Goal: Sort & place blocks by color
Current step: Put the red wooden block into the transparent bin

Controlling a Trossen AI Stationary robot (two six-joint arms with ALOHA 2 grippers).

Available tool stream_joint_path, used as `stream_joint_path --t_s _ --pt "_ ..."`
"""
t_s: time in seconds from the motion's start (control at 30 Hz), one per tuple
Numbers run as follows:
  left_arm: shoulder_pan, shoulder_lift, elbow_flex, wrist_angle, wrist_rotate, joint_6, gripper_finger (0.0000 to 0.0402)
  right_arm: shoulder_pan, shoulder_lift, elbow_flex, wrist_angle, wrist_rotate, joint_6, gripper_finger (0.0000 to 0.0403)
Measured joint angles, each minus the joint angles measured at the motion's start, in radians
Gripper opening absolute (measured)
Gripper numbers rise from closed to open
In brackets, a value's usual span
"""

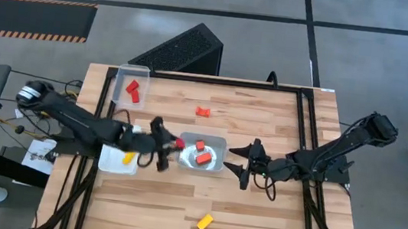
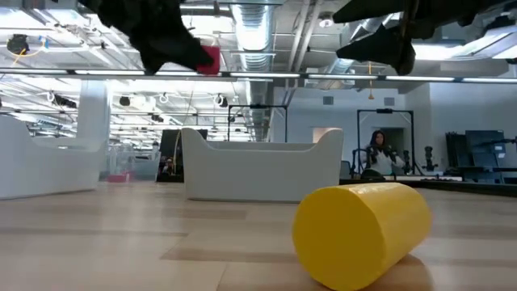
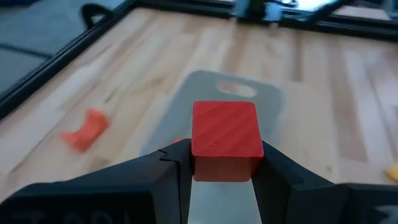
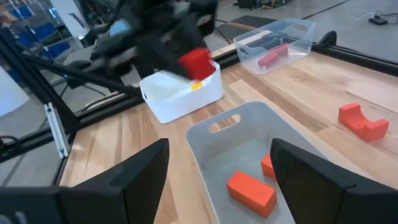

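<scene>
Red cube block (image 3: 225, 140) clamped between left claw (image 1: 169, 144) fingers, held above the wooden worktop (image 1: 255, 205) just beside the middle grey plastic tray (image 1: 215, 162). That tray holds two orange blocks (image 1: 203, 157). Right claw (image 1: 238, 165) wide apart, empty, at the tray's other side. Yellow cylinder block (image 1: 205, 222) lies near the front edge; orange arch block (image 1: 203, 111) sits behind the tray. No readable writing.
</scene>
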State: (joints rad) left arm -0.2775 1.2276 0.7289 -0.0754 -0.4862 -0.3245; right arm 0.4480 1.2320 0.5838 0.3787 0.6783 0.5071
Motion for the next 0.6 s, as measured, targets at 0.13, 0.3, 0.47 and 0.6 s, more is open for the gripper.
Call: stream_joint_path --t_s 0.13,0.3,0.47,0.6 --pt "0.120 -0.074 -0.035 -0.062 0.055 -0.018 0.0094 0.000 0.000 0.000 -0.005 -0.002 0.000 0.0301" --pt "0.269 -0.161 -0.047 -0.175 0.097 -0.005 0.0094 0.004 0.000 0.000 -0.008 -0.052 0.000 0.0301" --pt "0.475 -0.197 -0.047 -0.271 0.174 0.007 0.0094 0.002 0.000 0.000 -0.008 -0.051 -0.008 0.0301" --pt "0.657 -0.196 -0.047 -0.352 0.277 0.044 0.0094 -0.008 0.000 0.000 -0.005 -0.051 -0.018 0.0301"
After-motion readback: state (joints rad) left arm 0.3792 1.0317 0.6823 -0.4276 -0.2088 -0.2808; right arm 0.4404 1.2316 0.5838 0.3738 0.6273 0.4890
